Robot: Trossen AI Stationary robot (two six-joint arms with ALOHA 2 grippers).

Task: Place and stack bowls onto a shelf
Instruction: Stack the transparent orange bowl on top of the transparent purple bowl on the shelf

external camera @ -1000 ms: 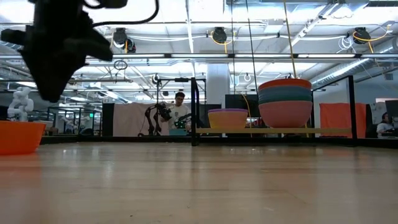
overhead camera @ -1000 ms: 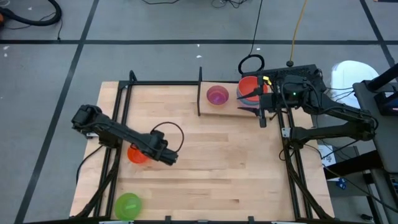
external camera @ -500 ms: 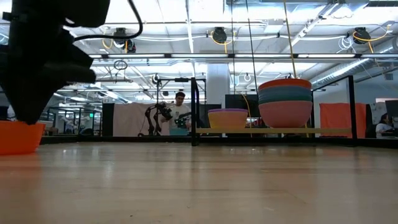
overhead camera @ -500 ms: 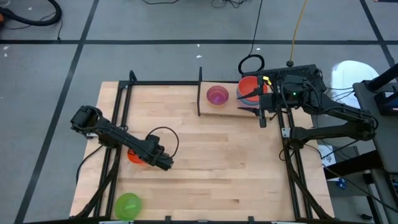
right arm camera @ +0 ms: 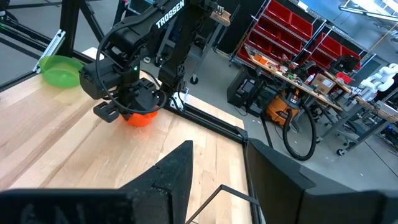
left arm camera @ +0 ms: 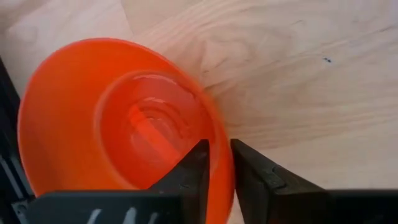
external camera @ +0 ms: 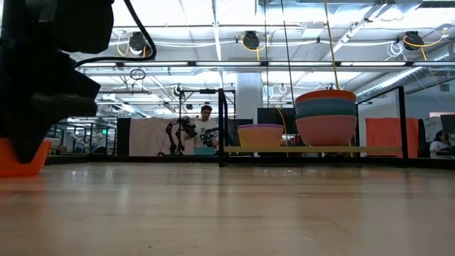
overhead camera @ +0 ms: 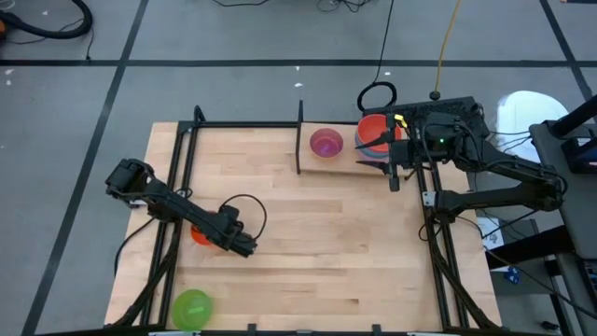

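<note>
The left pincer [left arm camera: 219,163] is low over the pale-wood desk [overhead camera: 317,233], near its left edge, with its two dark fingers [left arm camera: 189,168] straddling the rim of a small round orange plastic bowl [left arm camera: 112,118]; one finger sits inside the bowl and the other outside, the wall of the bowl between them, and whether they already press on it cannot be told. In the high view that orange bowl [overhead camera: 201,233] shows half hidden under the left arm, just inside the black frame rail. A round bright green plastic bowl [overhead camera: 192,307] stands on the desk near its front left corner, well apart from the orange one. At the far edge of the desk is the shelf [overhead camera: 340,161], a small pale-wood board with thin black metal bars, and on it sit a small pink-purple bowl [overhead camera: 326,143] and, beside it to the right, a stack of larger bowls [external camera: 326,116] with red-orange on top, teal and blue layers below and pink at the bottom. The right pincer [overhead camera: 393,166] hangs over the right end of the shelf, next to that stack, its fingers [right arm camera: 168,171] spread apart and holding nothing. Beyond the desk, a person [external camera: 205,126] stands far back in the room
</note>
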